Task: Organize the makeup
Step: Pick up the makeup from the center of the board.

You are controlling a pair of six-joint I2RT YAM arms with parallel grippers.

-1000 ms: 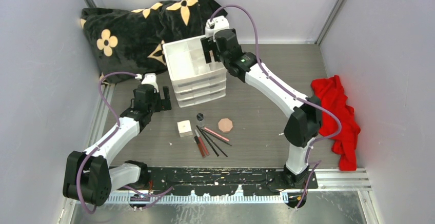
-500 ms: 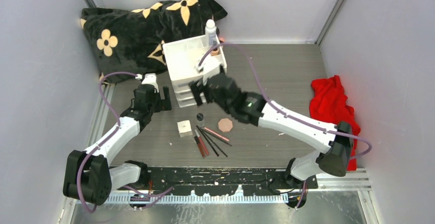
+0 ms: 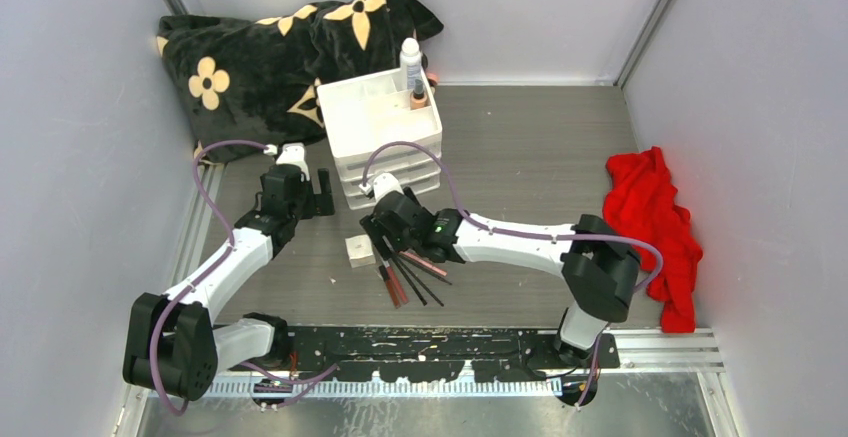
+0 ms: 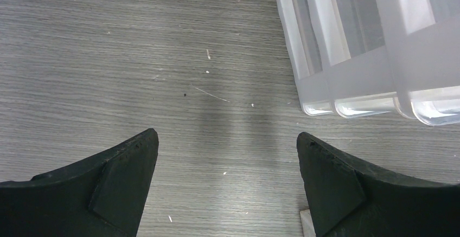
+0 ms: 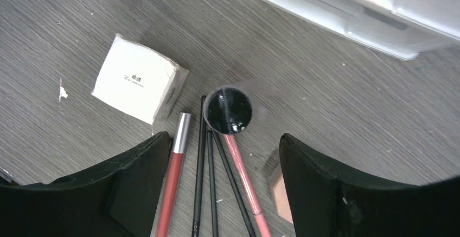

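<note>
The small black-topped jar [image 5: 229, 110] stands upright on the table just ahead of the right gripper [image 5: 223, 139], in line with the gap between its two fingers [image 5: 135, 188]. The fingers are spread wide and grasp nothing, and neither touches the jar. The thin black pencils [image 5: 210, 193] and a pink tube [image 5: 244, 180] run back from the jar into that gap. A red tube [image 5: 174, 177] with a silver cap lies just beside the finger on the left of the wrist view. Beyond that fingertip, a little to the side, sits the white square box [image 5: 138, 85]. A corner of the pink compact [image 5: 276, 191] shows by the other finger. Farther ahead of the fingertips is the white drawer unit [image 5: 352, 9]. In its top tray, well away from this gripper, the white bottle [image 3: 410, 57] and a tan bottle [image 3: 419, 98] stand upright together in the back right corner.

A second ago the right gripper was up at that corner, hiding it. It has since swung down to the loose group in front of the drawers. In the overhead view its arm now covers the compact, which was in plain sight before. Box, jar, pencils and tubes lie where they lay.

The left gripper [image 3: 320, 192] has not moved. It hangs low over the table [image 4: 135, 58] beside the drawer unit, fingers fully spread and empty. A red cloth [image 3: 655, 222] lies well beyond the right arm's elbow, and a black flowered cushion [image 3: 280, 52] sits behind the drawers.
</note>
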